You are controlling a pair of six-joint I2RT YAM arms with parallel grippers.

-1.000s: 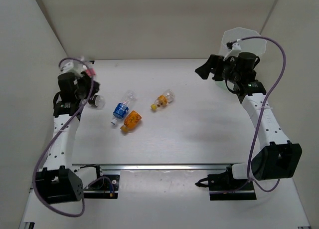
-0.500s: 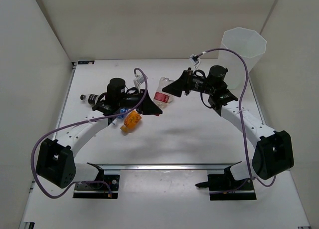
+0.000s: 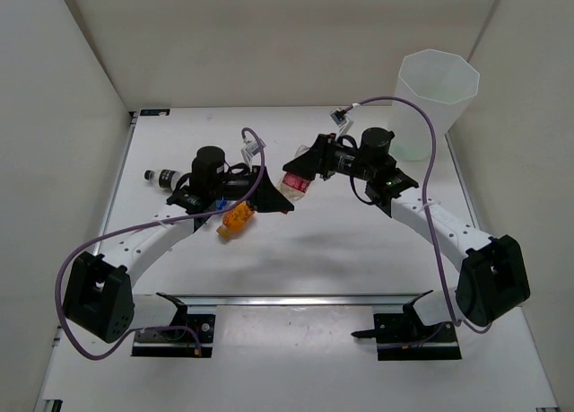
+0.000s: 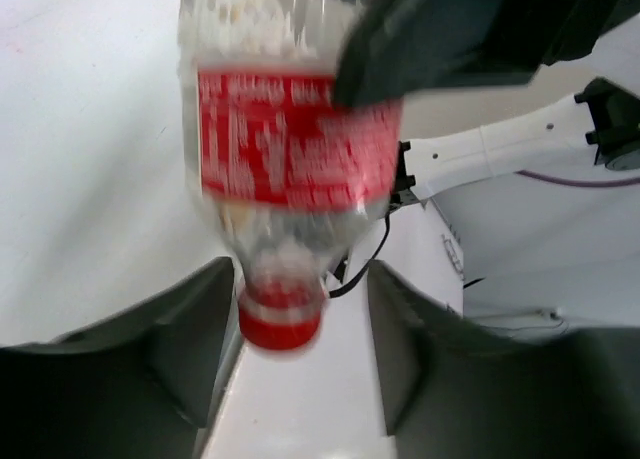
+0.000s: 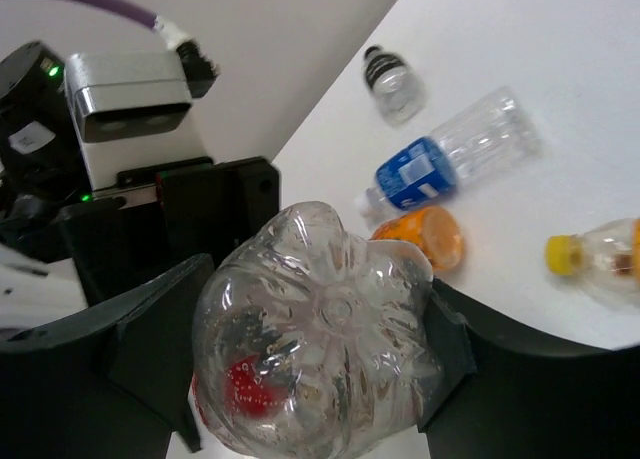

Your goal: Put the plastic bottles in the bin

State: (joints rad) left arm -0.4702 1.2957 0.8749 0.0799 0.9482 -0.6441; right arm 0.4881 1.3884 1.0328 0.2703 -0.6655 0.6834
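A clear plastic bottle with a red label and red cap [image 3: 294, 184] hangs above the table's middle, between both arms. My right gripper [image 3: 302, 163] is shut on its base end, and its fingers [image 5: 160, 339] press both sides of the bottle [image 5: 320, 349]. My left gripper [image 4: 300, 274] stands open around the cap [image 4: 281, 321], with a gap on the right. On the table lie an orange bottle [image 3: 237, 218], a blue-labelled one [image 5: 450, 154], a dark-capped one [image 3: 161, 175] and a yellow-capped one [image 5: 600, 259]. The bin [image 3: 437, 98] stands at the far right.
White walls close in the table on the left, back and right. The left arm [image 3: 152, 237] reaches across the blue-labelled bottle and hides most of it from above. A purple cable [image 3: 421, 125] loops off the right arm near the bin.
Both arms swung in to the middle, the left one carrying the red-labelled bottle. My right gripper has closed on its base, and my left gripper has opened off its cap end.
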